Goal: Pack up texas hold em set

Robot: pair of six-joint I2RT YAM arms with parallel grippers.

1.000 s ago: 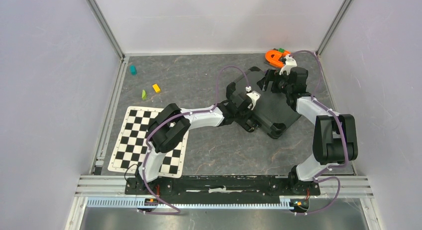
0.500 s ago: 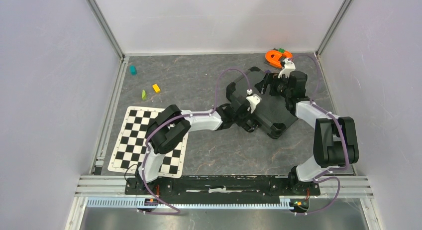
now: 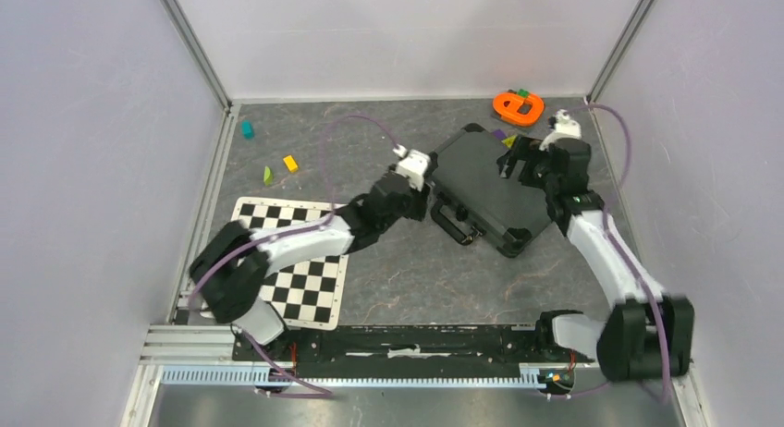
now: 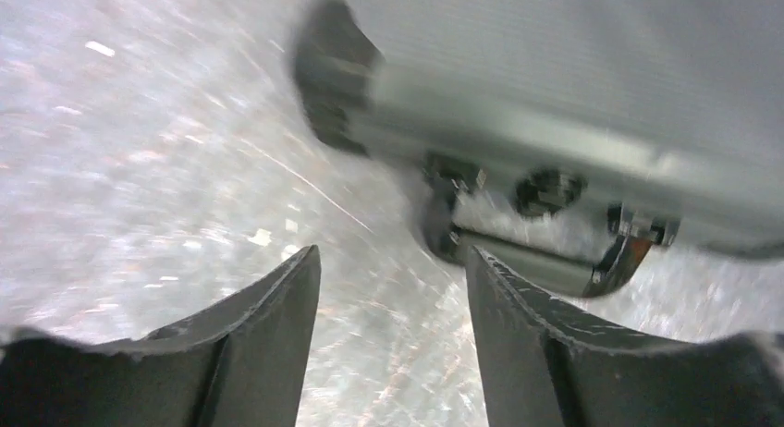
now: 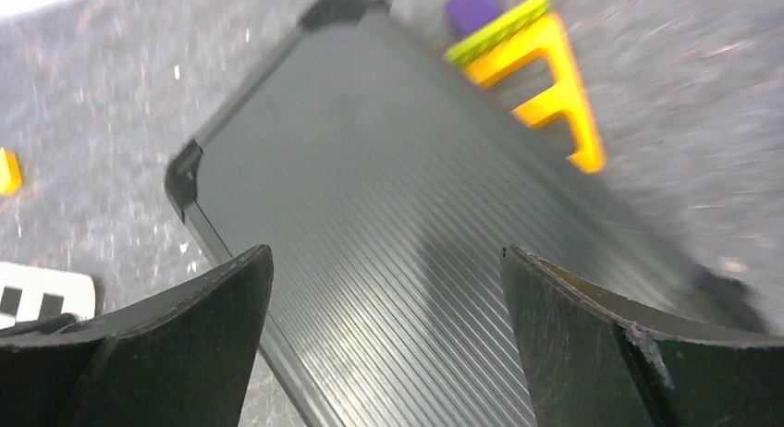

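Pulled left tool (image 4: 390,257) back off closed briefcase (image 3: 485,182) to its 9 o'clock side; jaws now parted, gripping nothing. Backed right tool (image 5: 385,253) toward 3 o'clock edge, spread wide, empty. Lies shut at worktop's (image 3: 388,279) 1 o'clock; probably packed, latches (image 4: 636,225) unconfirmed.

Lab test cell; white walls (image 3: 398,39); aluminium rails (image 3: 176,342)

Briefcase (image 5: 388,214): ribbed matt blk plastic.

A checkered mat (image 3: 310,288) is lying on the surface (image 3: 388,279); a teal block (image 3: 247,128) and an orange toy (image 3: 518,104) are sitting beyond.
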